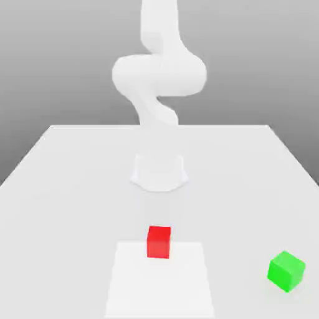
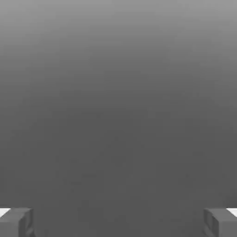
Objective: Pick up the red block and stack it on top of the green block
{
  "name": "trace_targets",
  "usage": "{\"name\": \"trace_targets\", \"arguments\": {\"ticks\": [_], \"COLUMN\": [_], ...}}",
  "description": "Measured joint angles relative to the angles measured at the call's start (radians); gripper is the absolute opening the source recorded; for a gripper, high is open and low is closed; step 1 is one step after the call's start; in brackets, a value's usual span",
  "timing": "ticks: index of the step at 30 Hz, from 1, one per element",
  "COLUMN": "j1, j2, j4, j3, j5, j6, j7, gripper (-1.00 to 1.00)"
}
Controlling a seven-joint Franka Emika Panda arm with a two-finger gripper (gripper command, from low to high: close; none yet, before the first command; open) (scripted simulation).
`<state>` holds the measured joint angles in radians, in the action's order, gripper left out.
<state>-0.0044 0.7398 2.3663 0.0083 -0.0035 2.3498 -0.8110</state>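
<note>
Reaching: arm (image 1: 159, 75) probably has yet to descend toward the red block (image 1: 159, 242).
Gripper (image 2: 118, 222): fingers spread wide, released, holding nothing.
Red block: on table (image 1: 62, 168), central.
Green block (image 1: 286, 270): well apart, toward the exterior view's right.
Advice: centre fingers over red block before closing.

A white table (image 1: 62, 187) fills the lower half of the exterior view, its far edge running straight across against a plain grey backdrop (image 1: 50, 62). Toward the near edge lies a brighter white square patch (image 1: 180, 286), perhaps a flat mat, though it may be merely a marking.
</note>
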Motion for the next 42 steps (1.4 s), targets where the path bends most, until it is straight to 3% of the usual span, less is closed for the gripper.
{"name": "trace_targets", "arguments": {"ticks": [16,23,24,31,39,42], "j1": [-0.024,-0.018,-0.014,-0.014,-0.012,0.049], "j2": [-0.515,-0.870,-0.902,-0.908,-0.650,-0.667], "j4": [0.520,0.545,0.541,0.541,0.575,0.496], "j3": [0.022,0.006,0.002,0.001,0.010,0.059], "j5": [0.004,-0.017,-0.019,-0.024,0.007,0.008], "j6": [0.409,0.693,0.721,0.726,0.502,0.437], "j7": [-0.067,-0.092,-0.092,-0.097,-0.074,-0.066], "gripper": [0.00,0.00,-1.00,-1.00,-1.00,-1.00]}}
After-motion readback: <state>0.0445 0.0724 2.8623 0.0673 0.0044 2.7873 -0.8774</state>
